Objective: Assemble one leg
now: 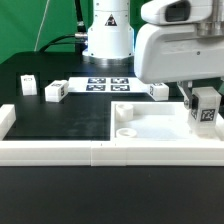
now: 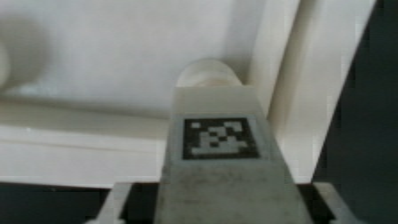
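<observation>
My tool [image 1: 205, 108] is closed narrow on the leg [image 1: 206, 114], clamping it from both flanks. The wrist view agrees: the leg [image 2: 215, 120] runs out of the tool [image 2: 217, 205] with its tagged face toward the camera and its flat end leading. In the exterior view this sits at the right edge of the frame, about mid-height, over the right-hand part of the slab [image 1: 150, 126]. I cannot tell whether the leg's lower end touches the slab or hangs just clear, because the block itself hides the spot beneath.

I judge the step in hand to be seating this leg in a corner recess of the slab. To do it well, I want the flat end centred on the recess before I press. In the wrist view it points toward the round recess in the slab's corner, but I do not count the alignment as confirmed. I would descend slowly with the leg upright, and grip firmly enough that it cannot twist. I would turn it only once the end has found its hole.

Farther out, the nearest spare leg [image 1: 158, 90] lies just beyond the slab's far edge, near my path but apart from it. Two spare legs [image 1: 54, 92] rest at the upper left on the dark worktop [image 1: 60, 120], well apart. The marker board [image 1: 108, 84] lies at upper centre.
</observation>
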Controlling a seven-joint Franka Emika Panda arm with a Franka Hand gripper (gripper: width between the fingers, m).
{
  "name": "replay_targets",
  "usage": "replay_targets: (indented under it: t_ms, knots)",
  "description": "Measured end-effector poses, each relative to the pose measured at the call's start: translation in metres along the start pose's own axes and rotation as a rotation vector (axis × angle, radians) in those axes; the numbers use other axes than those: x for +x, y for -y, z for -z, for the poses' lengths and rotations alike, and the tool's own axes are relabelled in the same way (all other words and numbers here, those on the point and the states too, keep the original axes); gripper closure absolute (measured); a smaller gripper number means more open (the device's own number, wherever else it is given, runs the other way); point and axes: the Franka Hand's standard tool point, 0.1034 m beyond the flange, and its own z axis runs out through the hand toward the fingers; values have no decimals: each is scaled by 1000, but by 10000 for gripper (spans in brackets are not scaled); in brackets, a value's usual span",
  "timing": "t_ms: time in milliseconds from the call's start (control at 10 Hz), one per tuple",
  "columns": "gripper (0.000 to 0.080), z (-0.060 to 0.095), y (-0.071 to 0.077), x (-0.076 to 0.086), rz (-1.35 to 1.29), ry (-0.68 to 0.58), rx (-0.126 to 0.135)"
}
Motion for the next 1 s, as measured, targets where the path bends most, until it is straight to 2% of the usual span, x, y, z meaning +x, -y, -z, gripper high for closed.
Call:
replay_targets:
  t_ms: [200,800,1000]
  knots:
    - [506,0,0,0,-191,-5,1]
    - [505,-1,-1,-6,-990,-7,-7]
    - [505,-1,-1,-7,-1095,2,-3]
